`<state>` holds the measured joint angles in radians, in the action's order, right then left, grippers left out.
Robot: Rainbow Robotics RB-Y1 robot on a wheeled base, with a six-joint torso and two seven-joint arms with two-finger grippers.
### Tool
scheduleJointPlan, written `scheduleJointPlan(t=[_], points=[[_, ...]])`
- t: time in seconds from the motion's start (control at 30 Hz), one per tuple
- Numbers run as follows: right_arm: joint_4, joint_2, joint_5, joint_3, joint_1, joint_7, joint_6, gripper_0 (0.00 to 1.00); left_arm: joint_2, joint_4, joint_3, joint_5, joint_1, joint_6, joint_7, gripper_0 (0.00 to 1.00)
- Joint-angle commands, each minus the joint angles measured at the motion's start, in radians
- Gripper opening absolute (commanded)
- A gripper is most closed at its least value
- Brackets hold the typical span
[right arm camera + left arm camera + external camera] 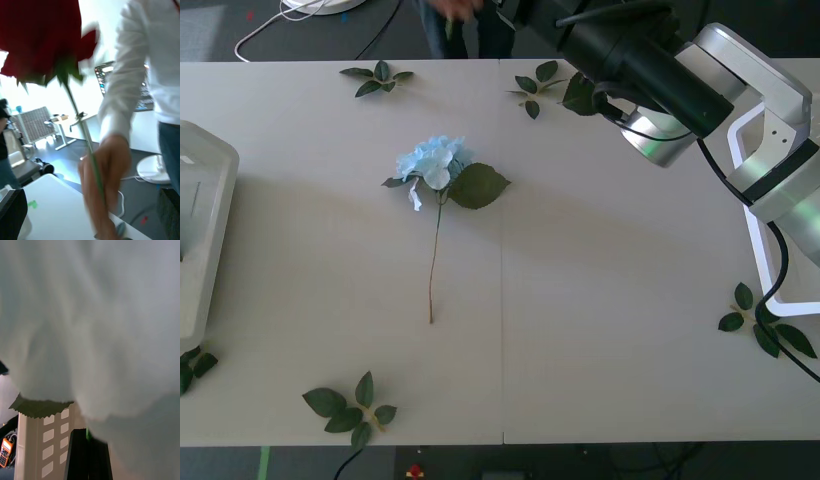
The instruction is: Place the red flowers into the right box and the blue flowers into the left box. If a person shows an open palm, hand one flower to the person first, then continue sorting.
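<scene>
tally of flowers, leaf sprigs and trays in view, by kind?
Red flowers: 1, a rose with a person's hand on its stem
Blue flowers: 2, one on the table, one close to the left wrist camera
Leaf sprigs: 5
Trays: 2, left box, right box
Total: 10

A blue flower (436, 163) lies mid-table, bloom away from the robot, stem toward it, while a person's hand (106, 175) grips a red rose (42, 37) by its stem.
</scene>
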<state>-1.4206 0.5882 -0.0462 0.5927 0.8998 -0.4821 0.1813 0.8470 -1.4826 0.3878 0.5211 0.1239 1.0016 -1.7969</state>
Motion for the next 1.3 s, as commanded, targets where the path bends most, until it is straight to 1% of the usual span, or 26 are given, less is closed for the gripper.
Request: scheduleJointPlan(t=[0.03,0.13,0.2,0.27,0.3,0.33,0.37,0.4,0.47,0.5,0.57,0.6,0.63,0.67,0.73,0.77,0.8,0.87,0.9,1.03,1.07,1.13,1.2,1.23,1.3], points=[[-0.126,0.005,0.069,0.015,0.05,-0.021,-0.171,1.0,0.034,-0.012,-0.006,-0.01,-0.007,-0.012,-0.045,0.0],[-0.227,0.041,0.127,0.019,0.044,-0.02,-0.348,1.0,0.034,-0.012,-0.006,-0.01,-0.007,-0.012,-0.045,0.0],[-0.278,0.061,0.166,0.019,0.034,-0.024,-0.425,1.0,0.034,-0.012,-0.006,-0.01,-0.007,-0.012,-0.045,0.0],[-0.359,0.104,0.236,0.019,0.016,-0.033,-0.536,1.0,0.034,-0.012,-0.006,-0.01,-0.007,-0.012,-0.045,0.01],[-0.38,0.116,0.255,0.018,0.011,-0.036,-0.563,1.0,0.034,-0.012,-0.006,-0.01,-0.007,-0.012,-0.045,0.07],[-0.44,0.15,0.299,0.012,-0.01,-0.044,-0.634,1.0,0.034,-0.012,-0.006,-0.01,-0.007,-0.012,-0.045,0.38],[-0.465,0.162,0.315,0.01,-0.018,-0.049,-0.661,1.0,0.034,-0.012,-0.006,-0.01,-0.007,-0.012,-0.045,0.5],[-0.512,0.19,0.347,0.001,-0.038,-0.059,-0.715,1.0,0.034,-0.012,-0.006,-0.01,-0.007,-0.012,-0.045,0.67],[-0.592,0.231,0.416,-0.033,-0.078,-0.115,-0.798,1.0,0.034,-0.012,-0.006,-0.01,-0.007,-0.012,-0.045,0.92],[-0.627,0.249,0.451,-0.054,-0.102,-0.148,-0.835,1.0,0.034,-0.012,-0.006,-0.01,-0.007,-0.012,-0.045,0.99],[-0.686,0.28,0.522,-0.099,-0.148,-0.213,-0.884,1.0,0.034,-0.012,-0.006,-0.01,-0.007,-0.012,-0.045,1.0],[-0.733,0.308,0.586,-0.145,-0.19,-0.274,-0.916,1.0,0.034,-0.012,-0.006,-0.01,-0.007,-0.012,-0.045,1.0],[-0.75,0.318,0.612,-0.165,-0.21,-0.297,-0.927,1.0,0.034,-0.012,-0.006,-0.01,-0.007,-0.012,-0.045,1.0],[-0.791,0.343,0.681,-0.214,-0.26,-0.359,-0.944,1.0,0.034,-0.012,-0.006,-0.01,-0.007,-0.012,-0.045,1.0],[-0.825,0.372,0.755,-0.266,-0.314,-0.421,-0.957,1.0,0.034,-0.012,-0.006,-0.01,-0.007,-0.012,-0.045,1.0],[-0.851,0.398,0.822,-0.317,-0.36,-0.483,-0.961,1.0,0.034,-0.012,-0.006,-0.01,-0.007,-0.012,-0.045,1.0],[-0.859,0.409,0.853,-0.336,-0.38,-0.51,-0.961,1.0,0.034,-0.012,-0.006,-0.01,-0.007,-0.012,-0.045,1.0],[-0.888,0.44,0.973,-0.415,-0.455,-0.615,-0.961,1.0,0.034,-0.012,-0.006,-0.01,-0.007,-0.012,-0.045,1.0],[-0.894,0.447,1.0,-0.436,-0.476,-0.642,-0.961,1.0,0.034,-0.012,-0.006,-0.01,-0.007,-0.012,-0.045,1.0],[-0.92,0.486,1.171,-0.57,-0.61,-0.831,-0.961,1.0,0.034,-0.012,-0.006,-0.01,-0.007,-0.012,-0.045,1.0],[-0.923,0.492,1.201,-0.593,-0.631,-0.865,-0.961,1.0,0.034,-0.012,-0.006,-0.01,-0.007,-0.012,-0.045,1.0],[-0.926,0.501,1.266,-0.634,-0.674,-0.934,-0.961,1.0,0.004,0.01,-0.027,-0.018,-0.041,-0.02,-0.05,1.0],[-0.928,0.506,1.315,-0.668,-0.708,-0.991,-0.961,1.0,0.018,0.005,-0.035,-0.029,-0.039,-0.051,-0.056,1.0],[-0.928,0.509,1.364,-0.705,-0.749,-1.046,-0.961,1.0,0.023,-0.005,-0.047,-0.055,-0.043,-0.057,-0.064,1.0],[-0.929,0.515,1.419,-0.743,-0.794,-1.115,-0.961,1.0,0.035,-0.03,-0.047,-0.067,-0.033,-0.031,-0.071,1.0]])
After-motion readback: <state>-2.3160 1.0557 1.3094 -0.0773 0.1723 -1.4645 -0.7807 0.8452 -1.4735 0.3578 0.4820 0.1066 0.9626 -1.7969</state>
